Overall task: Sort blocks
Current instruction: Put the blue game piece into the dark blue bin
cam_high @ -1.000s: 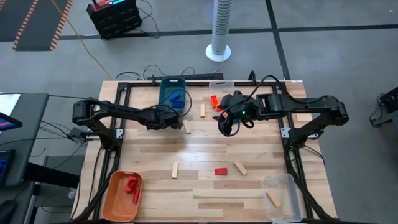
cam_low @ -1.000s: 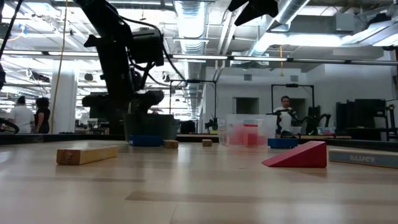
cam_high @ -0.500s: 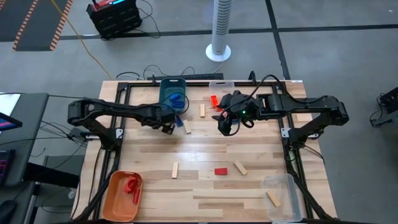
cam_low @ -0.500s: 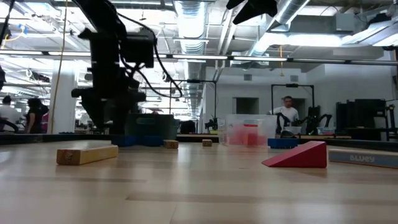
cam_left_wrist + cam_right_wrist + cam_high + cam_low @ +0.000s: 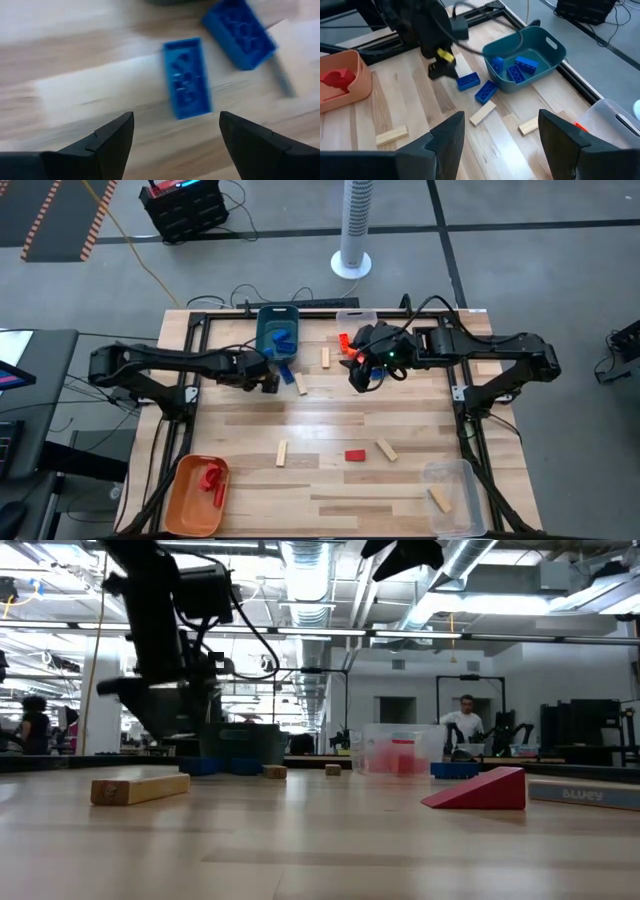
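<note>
Two blue bricks point(image 5: 187, 77) point(image 5: 239, 32) lie flat on the table beside the teal bin point(image 5: 278, 330), which holds more blue bricks point(image 5: 520, 67). My left gripper point(image 5: 175, 137) hovers open just left of them point(image 5: 266, 377), tipped down, touching nothing. My right gripper point(image 5: 502, 142) hangs open high over the table's far middle point(image 5: 360, 375). Loose on the table are wooden blocks point(image 5: 325, 358) point(image 5: 282, 453) point(image 5: 386, 449) and a red wedge point(image 5: 356, 455).
An orange bin point(image 5: 197, 492) with red pieces stands at the near left. A clear bin point(image 5: 452, 498) at the near right holds a wooden block. Another clear bin point(image 5: 355, 320) with red pieces stands at the far edge. A wooden block point(image 5: 482, 112) lies beside the blue bricks.
My left gripper has drawn back from the teal bin toward the table's left edge, rising and tipping. It stays open. The two blue bricks it stood over now show on the table. My right arm has kept still.
</note>
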`<action>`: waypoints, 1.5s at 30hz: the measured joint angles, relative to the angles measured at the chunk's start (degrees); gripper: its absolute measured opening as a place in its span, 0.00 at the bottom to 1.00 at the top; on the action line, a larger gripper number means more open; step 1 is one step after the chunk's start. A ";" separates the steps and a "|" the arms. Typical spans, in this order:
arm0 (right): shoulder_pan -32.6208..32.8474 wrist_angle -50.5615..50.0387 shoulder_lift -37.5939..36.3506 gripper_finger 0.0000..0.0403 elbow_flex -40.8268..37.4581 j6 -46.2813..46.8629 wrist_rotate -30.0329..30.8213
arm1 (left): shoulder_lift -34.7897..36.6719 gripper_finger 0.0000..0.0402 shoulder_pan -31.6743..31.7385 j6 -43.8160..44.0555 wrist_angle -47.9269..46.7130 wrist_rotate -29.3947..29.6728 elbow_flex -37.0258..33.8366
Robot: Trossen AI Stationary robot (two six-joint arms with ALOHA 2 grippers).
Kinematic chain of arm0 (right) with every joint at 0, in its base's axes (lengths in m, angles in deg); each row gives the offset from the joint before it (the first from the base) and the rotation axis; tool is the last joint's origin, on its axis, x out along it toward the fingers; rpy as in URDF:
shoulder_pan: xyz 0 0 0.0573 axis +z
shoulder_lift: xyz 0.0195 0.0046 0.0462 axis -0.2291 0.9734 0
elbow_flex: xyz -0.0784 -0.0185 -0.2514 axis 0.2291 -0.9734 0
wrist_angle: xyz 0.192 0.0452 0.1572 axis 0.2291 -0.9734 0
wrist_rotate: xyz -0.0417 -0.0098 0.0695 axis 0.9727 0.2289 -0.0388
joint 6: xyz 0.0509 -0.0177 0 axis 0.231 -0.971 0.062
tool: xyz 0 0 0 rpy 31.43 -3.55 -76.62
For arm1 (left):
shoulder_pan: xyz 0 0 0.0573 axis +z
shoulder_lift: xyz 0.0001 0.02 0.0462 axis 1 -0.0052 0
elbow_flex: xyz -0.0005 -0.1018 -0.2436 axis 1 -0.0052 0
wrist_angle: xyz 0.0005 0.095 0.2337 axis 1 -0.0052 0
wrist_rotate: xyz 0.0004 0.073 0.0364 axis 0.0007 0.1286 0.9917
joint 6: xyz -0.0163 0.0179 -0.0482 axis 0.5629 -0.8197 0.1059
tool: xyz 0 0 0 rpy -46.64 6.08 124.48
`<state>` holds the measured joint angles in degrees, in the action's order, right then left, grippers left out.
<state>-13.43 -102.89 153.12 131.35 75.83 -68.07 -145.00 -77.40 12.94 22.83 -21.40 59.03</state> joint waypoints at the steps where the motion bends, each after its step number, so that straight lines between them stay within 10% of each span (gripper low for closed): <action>1: 0.02 0.20 0.00 0.61 0.00 0.02 0.00 | -0.33 0.71 -0.39 1.29 3.48 -0.37 -1.09; 6: 0.02 0.06 0.00 0.61 0.00 0.04 0.00 | -1.86 0.71 -2.36 4.69 15.02 0.57 -4.61; 32: -0.04 -0.09 0.00 0.61 0.00 0.59 -0.02 | -8.59 0.71 -4.40 7.25 10.75 9.52 -4.35; 45: -0.39 -0.11 0.00 0.61 0.02 0.56 -0.02 | -8.67 0.20 -4.40 1.99 9.74 12.57 -4.31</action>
<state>-13.82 -103.00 153.12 131.37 76.40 -68.09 -153.66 -81.80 14.94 32.57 -8.82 54.72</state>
